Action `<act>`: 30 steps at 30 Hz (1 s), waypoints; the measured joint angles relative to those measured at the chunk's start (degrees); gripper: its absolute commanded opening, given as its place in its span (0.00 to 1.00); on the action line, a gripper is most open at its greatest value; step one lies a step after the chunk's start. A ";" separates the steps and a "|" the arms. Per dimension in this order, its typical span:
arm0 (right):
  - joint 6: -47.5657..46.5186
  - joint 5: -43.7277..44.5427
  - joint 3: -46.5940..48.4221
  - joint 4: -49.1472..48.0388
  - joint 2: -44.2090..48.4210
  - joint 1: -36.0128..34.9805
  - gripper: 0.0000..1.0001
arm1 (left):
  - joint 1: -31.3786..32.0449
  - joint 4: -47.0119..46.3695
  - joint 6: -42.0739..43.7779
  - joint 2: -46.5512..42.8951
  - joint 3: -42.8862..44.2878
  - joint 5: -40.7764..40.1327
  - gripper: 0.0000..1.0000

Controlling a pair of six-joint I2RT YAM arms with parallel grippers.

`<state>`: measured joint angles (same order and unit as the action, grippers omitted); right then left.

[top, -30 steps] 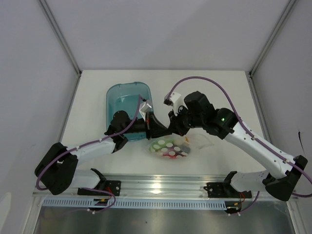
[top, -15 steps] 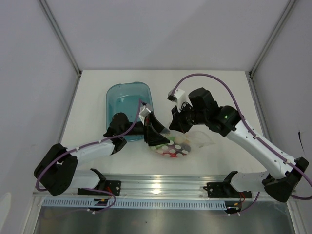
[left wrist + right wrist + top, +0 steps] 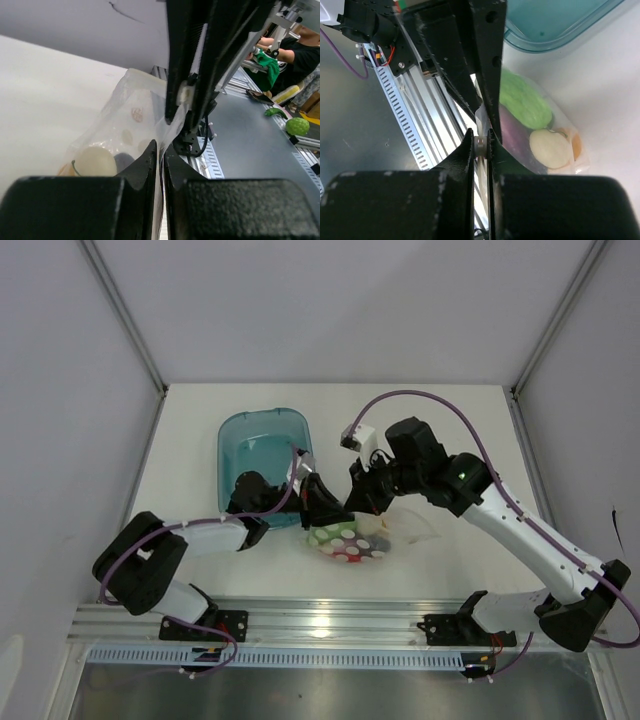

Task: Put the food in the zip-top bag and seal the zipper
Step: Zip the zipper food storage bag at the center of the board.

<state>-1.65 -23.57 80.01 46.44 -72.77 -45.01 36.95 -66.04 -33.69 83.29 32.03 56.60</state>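
The zip-top bag point(image 3: 350, 542) is held up between the arms, clear with white dots. The food is inside it: a light green pod point(image 3: 525, 99), a purple piece point(image 3: 512, 136), a white ball point(image 3: 550, 148) and a yellow-orange piece point(image 3: 575, 145). My left gripper point(image 3: 326, 508) is shut on the bag's top edge point(image 3: 161, 150). My right gripper point(image 3: 364, 494) is shut on a small white slider point(image 3: 481, 143) on the zipper, close beside the left fingers point(image 3: 487, 60). The slider also shows in the left wrist view point(image 3: 186, 93).
The teal translucent tub point(image 3: 262, 445) stands just behind the left gripper, its rim near the bag in the right wrist view point(image 3: 555, 30). The metal rail point(image 3: 320, 620) runs along the table's near edge.
The left arm has swung its shoulder and elbow inward; its gripper dipped toward the bag, then rose slightly. The right gripper barely moved. The bag stays pinched by both.
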 measured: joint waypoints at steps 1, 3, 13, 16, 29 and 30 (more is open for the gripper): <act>-0.09 -0.09 0.04 0.11 0.00 0.15 0.00 | -0.02 -1.38 -0.52 0.26 0.00 0.33 0.13; -0.13 -0.35 0.07 0.39 0.00 0.35 0.00 | -0.09 -3.34 -1.09 0.44 -0.02 0.92 0.38; -0.57 -1.18 1.46 1.90 -0.85 0.63 0.00 | -0.83 -7.17 -2.38 0.68 0.00 2.97 0.01; -0.57 -1.18 1.88 2.34 -1.18 0.63 0.00 | -0.87 -7.17 -2.34 1.03 0.09 3.19 0.00; -2.03 2.82 1.90 3.37 -2.12 0.79 0.00 | -1.51 -6.99 -4.90 -5.79 -4.72 -10.08 0.00; -2.01 3.02 1.68 3.34 -2.10 0.94 0.00 | -1.60 -7.04 -4.90 -6.43 -4.70 -10.54 0.00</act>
<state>-3.66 -20.56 81.69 49.78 -74.87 -44.07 35.35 -73.08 -38.59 76.86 27.33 46.06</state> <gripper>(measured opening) 0.055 0.003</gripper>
